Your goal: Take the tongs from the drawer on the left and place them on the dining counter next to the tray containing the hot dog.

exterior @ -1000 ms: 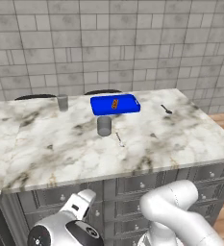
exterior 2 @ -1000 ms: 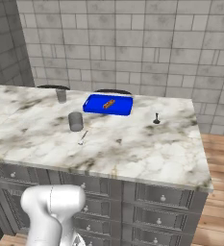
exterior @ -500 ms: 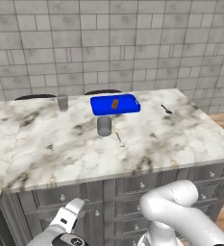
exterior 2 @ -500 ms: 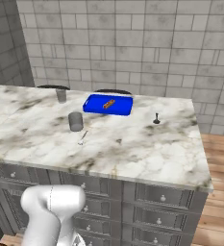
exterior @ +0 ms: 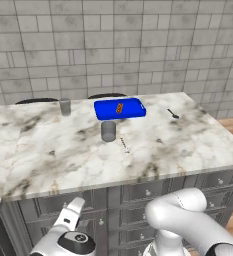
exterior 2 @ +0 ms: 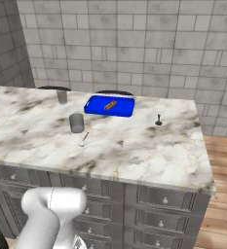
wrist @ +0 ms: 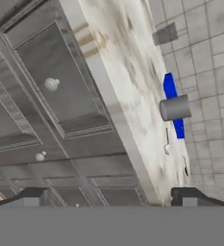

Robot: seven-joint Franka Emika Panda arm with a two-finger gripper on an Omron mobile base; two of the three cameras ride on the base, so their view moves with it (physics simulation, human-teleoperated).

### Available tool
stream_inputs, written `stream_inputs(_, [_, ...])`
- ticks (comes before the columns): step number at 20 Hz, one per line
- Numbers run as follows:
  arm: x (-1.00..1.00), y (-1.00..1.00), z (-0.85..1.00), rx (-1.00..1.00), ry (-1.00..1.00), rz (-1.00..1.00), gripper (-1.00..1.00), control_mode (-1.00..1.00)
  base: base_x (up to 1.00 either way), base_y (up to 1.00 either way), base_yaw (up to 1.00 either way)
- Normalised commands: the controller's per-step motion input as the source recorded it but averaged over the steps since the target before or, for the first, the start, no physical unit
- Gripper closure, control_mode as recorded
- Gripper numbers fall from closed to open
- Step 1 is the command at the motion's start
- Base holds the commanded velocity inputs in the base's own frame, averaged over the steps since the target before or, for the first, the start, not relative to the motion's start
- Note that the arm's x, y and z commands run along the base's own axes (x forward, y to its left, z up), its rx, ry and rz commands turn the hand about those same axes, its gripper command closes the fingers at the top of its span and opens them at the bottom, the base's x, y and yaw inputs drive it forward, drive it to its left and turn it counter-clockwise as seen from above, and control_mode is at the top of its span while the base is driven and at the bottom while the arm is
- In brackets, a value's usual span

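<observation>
My gripper point(wrist: 108, 196) is open, nothing between its dark fingertips point(wrist: 32, 194). It hangs low in front of the dark-grey cabinets, below the counter edge, and the hand point(exterior: 70, 215) sits at the bottom left of the left base view. Ahead is the drawer point(wrist: 53, 81), shut, its round silver knob a short way off. The tongs are hidden. On the dining counter point(exterior: 63, 150) point(exterior 2: 134, 151) the blue tray point(exterior: 119, 108) point(exterior 2: 109, 105) point(wrist: 173, 108) lies near the back with the hot dog point(exterior: 119, 107) point(exterior 2: 110, 104) on it.
A grey cup point(exterior: 108, 131) point(exterior 2: 76, 122) stands just in front of the tray, a second cup point(exterior: 65, 106) point(exterior 2: 62, 96) at the back left. A small dark spoon point(exterior: 173, 114) point(exterior 2: 158, 119) and a thin utensil point(exterior: 124, 145) also lie there. A tiled wall stands behind.
The hand has shifted and turned a little in front of the cabinets at the bottom left. The jaws stayed open. Nothing on the counter has moved.
</observation>
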Motion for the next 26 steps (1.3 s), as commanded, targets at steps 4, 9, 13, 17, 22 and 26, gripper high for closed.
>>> stream_inputs(4, [0.23,0.06,-0.41,-0.12,-0.06,0.1,-1.0,-1.0,0.0,0.0,0.0])
stream_inputs(9, [0.18,0.0,-0.16,-0.06,-0.09,0.08,-1.0,-1.0,0.0,0.0,0.0])
stream_inputs(13, [0.16,0.0,-0.08,-0.01,-0.07,0.06,-1.0,-1.0,0.0,0.0,0.0])
stream_inputs(17, [0.24,0.0,-0.23,-0.05,-0.08,0.02,-1.0,-1.0,0.0,0.0,0.0])
stream_inputs(22, [0.23,0.0,-0.17,-0.05,-0.11,0.03,-1.0,-1.0,0.0,0.0,0.0])
stream_inputs(26, [0.28,0.05,-0.23,-0.09,-0.1,0.0,-1.0,-1.0,0.0,0.0,0.0])
